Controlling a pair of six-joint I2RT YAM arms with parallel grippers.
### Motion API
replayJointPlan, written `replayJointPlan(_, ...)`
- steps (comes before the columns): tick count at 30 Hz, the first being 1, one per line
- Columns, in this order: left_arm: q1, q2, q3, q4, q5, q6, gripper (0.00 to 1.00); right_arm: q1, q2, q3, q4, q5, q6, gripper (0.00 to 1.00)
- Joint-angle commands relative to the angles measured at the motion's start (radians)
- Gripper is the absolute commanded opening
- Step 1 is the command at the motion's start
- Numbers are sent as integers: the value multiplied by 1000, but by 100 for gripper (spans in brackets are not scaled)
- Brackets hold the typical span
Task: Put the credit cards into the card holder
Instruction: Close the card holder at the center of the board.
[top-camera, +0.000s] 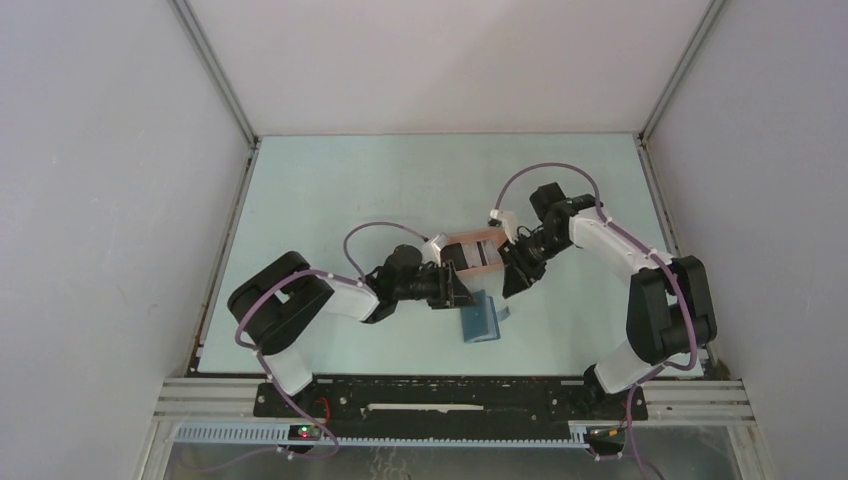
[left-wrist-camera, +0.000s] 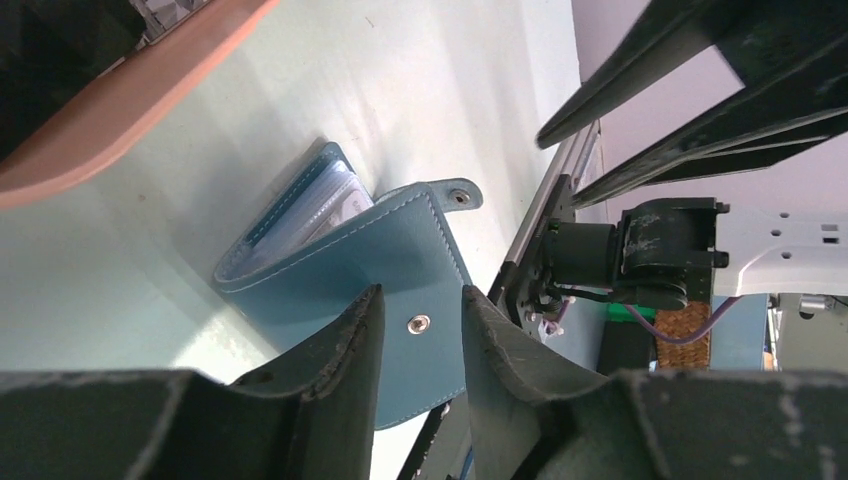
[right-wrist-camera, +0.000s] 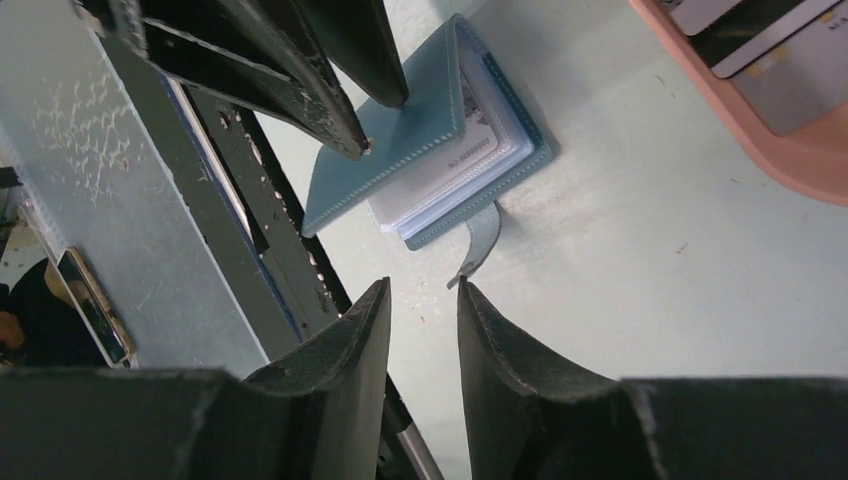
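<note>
Left wrist: card holder (left-wrist-camera: 370, 260) ajar, just beyond left tool (left-wrist-camera: 422, 295).

Blue card holder (left-wrist-camera: 400, 260), salmon-pink tray (left-wrist-camera: 130, 110)

Bright, even, diffuse light; the pale counter (top-camera: 330, 190) is almost washed out, with soft shadows. Close up, the left claw (left-wrist-camera: 420, 310) and right claw (right-wrist-camera: 422, 300) look dark and slightly blurred; the wallet (left-wrist-camera: 350, 265) beyond them is sharp, faintly shadowed.
</note>
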Motion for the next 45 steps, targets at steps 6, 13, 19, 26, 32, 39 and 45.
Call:
replayJointPlan(6,-34,55,71,0,-9,19,37,-30,-51,19,-30,-37,-56,40)
replayJointPlan(13,-58,55,108,-122,-60,71,29,-27,-34,-16,-19,24,-58,44)
replayJointPlan(19,-79,58,139,-217,-114,113,13,8,1,-50,-6,76,-39,45)
replayJointPlan(26,-95,68,147,-235,-131,125,8,64,51,-59,28,130,9,45)
replayJointPlan(32,-99,66,145,-224,-132,123,6,78,87,-60,43,139,39,40)
replayJointPlan(39,-101,60,134,-206,-130,117,5,77,89,-60,44,137,51,14)
replayJointPlan(45,-100,5,99,-159,-136,102,9,69,62,-60,74,163,70,0)
